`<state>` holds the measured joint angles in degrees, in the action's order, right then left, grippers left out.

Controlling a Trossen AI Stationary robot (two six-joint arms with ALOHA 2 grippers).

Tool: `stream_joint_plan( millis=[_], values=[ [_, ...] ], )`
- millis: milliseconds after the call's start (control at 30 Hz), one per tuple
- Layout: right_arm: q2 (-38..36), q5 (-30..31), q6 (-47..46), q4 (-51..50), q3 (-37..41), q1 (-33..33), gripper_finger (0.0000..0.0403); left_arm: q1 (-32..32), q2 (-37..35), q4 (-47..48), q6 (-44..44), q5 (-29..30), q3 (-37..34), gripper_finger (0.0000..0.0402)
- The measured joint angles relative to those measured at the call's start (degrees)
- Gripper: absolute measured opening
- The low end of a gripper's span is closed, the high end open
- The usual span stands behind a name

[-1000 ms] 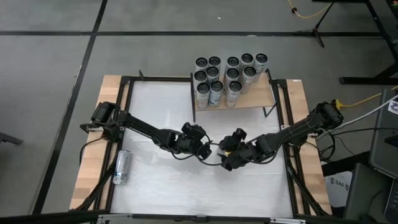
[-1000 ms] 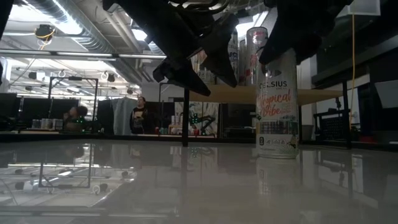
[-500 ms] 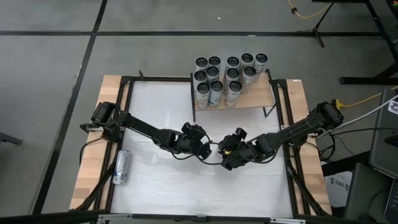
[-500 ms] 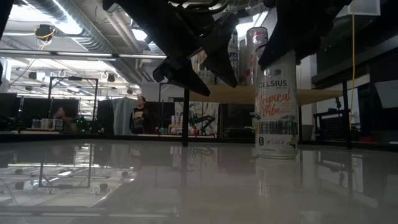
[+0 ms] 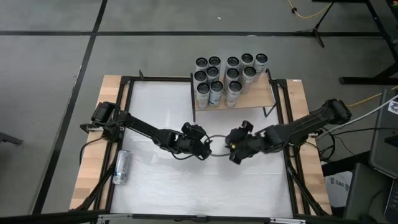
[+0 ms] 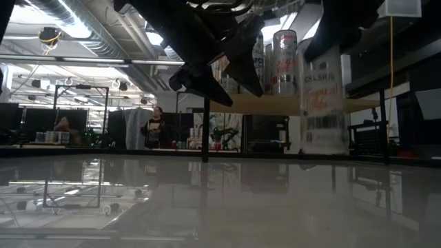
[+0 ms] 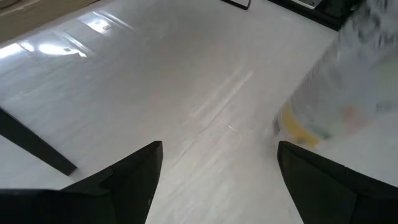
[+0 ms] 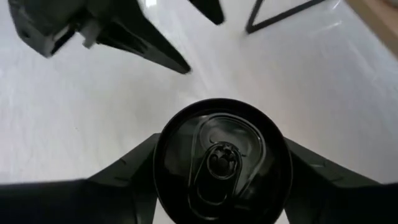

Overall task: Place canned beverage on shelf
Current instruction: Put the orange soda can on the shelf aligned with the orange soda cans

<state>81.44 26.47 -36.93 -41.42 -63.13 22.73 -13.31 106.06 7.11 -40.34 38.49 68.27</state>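
White desk (image 5: 161, 186) under two dark arms, right gripper (image 5: 235, 144) clamped on an upright can (image 8: 222, 163) — lifted clear of the surface, left gripper (image 5: 203, 149) just beside it, fingers parted and empty, shelf (image 5: 249, 101) beyond crowded with cans (image 5: 227, 74), one can lying (image 5: 121, 167) at desk's left edge.

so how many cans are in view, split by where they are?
upright cans on the shelf: 12
held can in the right gripper: 1
lying can at the desk's left edge: 1
Total: 14
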Motion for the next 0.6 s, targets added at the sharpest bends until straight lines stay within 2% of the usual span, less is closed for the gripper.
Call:
stream_joint_plan(
  millis=[167,433,600],
  values=[
    [-5.8,-4.4,4.3,-3.0,0.0,-2.7,0.0242,0.0,0.0,0.1,0.0,0.4,0.0,0.0312],
    [-15.7,-16.6,13.1,-4.7,0.0,-8.9,0.0244,0.0,0.0,0.1,0.0,1.0,0.0,0.0312],
    [-19.9,-19.6,16.9,-11.2,-2.2,-11.7,0.0245,0.0,0.0,0.1,0.0,1.1,0.0,0.0312]
  ],
)
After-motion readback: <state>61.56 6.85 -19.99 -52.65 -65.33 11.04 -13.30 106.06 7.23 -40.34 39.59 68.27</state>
